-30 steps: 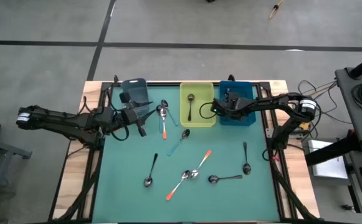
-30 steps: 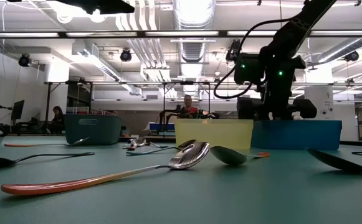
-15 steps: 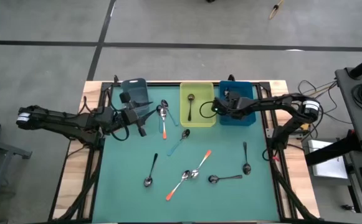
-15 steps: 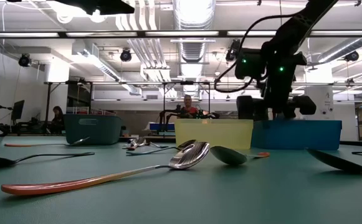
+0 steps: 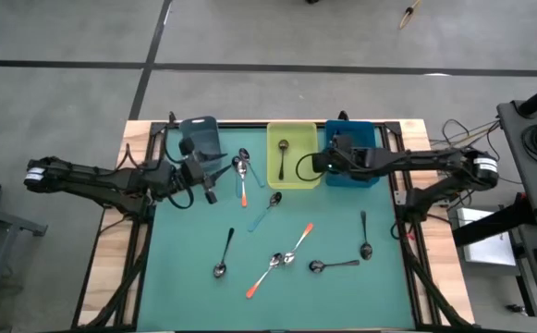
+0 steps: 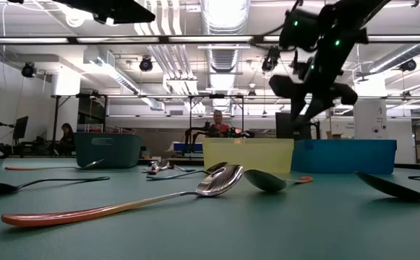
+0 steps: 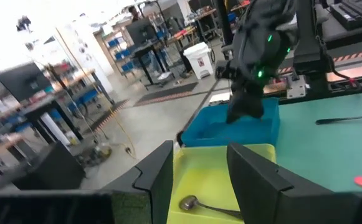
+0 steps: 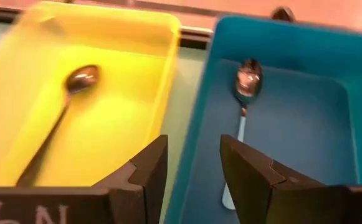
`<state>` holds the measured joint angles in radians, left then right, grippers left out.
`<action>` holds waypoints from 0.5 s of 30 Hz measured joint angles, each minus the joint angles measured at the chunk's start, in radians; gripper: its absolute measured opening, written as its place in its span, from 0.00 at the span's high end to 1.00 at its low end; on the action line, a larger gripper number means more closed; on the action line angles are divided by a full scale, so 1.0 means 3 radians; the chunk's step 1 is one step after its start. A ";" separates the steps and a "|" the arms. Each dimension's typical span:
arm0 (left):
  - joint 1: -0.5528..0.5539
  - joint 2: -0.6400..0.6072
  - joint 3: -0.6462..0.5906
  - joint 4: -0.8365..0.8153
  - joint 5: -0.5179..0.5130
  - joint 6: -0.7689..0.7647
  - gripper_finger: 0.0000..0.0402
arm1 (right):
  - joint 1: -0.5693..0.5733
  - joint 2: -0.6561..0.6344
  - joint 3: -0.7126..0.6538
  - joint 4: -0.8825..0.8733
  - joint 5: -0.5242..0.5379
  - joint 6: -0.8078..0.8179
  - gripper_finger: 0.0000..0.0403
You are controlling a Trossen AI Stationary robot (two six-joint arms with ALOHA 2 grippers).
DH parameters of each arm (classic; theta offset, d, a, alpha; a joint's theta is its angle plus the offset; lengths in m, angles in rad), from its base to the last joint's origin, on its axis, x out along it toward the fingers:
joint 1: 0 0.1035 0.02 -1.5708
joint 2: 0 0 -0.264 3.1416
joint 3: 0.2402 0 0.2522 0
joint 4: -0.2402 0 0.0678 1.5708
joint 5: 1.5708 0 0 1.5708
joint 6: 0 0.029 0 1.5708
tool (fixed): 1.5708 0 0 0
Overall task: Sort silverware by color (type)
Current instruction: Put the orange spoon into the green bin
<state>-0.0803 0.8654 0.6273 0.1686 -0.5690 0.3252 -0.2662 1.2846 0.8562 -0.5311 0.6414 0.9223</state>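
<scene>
The silverware lies scattered on the green mat: an orange-handled spoon (image 5: pixel 242 188), a pale blue one (image 5: pixel 266 212), two orange ones with their bowls side by side, and black ones (image 5: pixel 224 254), (image 5: pixel 335 265), (image 5: pixel 364 236). A black-handled spoon (image 8: pixel 56 118) lies in the yellow bin (image 5: pixel 291 178). A pale-handled spoon (image 8: pixel 243 106) lies in the blue bin (image 5: pixel 353 176). My right gripper (image 8: pixel 193 168) hangs open and empty above the wall between those two bins, tipped downward. My left gripper (image 7: pixel 199 180) waits open and level at the table's left, beside the grey bin (image 5: pixel 199 134).
The three bins stand in a row along the far edge, grey, yellow, blue from left to right. More spoons lie close to the grey bin (image 5: pixel 240 165). The mat's near half holds only the loose spoons. People and shelving show in the room beyond.
My right gripper has risen out of the blue bin and now hangs well above its rim, turned and tipped. The spoons on the mat have kept their places.
</scene>
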 joint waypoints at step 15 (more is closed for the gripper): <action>-0.0001 0.0193 0.0000 -0.1011 0.0010 -0.2082 0.69 | 0.0372 -0.0174 0.0001 0.0637 0.0140 -0.1425 0.68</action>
<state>-0.0807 0.9233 0.6273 -0.1348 -0.5660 -0.2994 -0.1547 1.2323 0.8566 -0.3399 0.6834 0.4950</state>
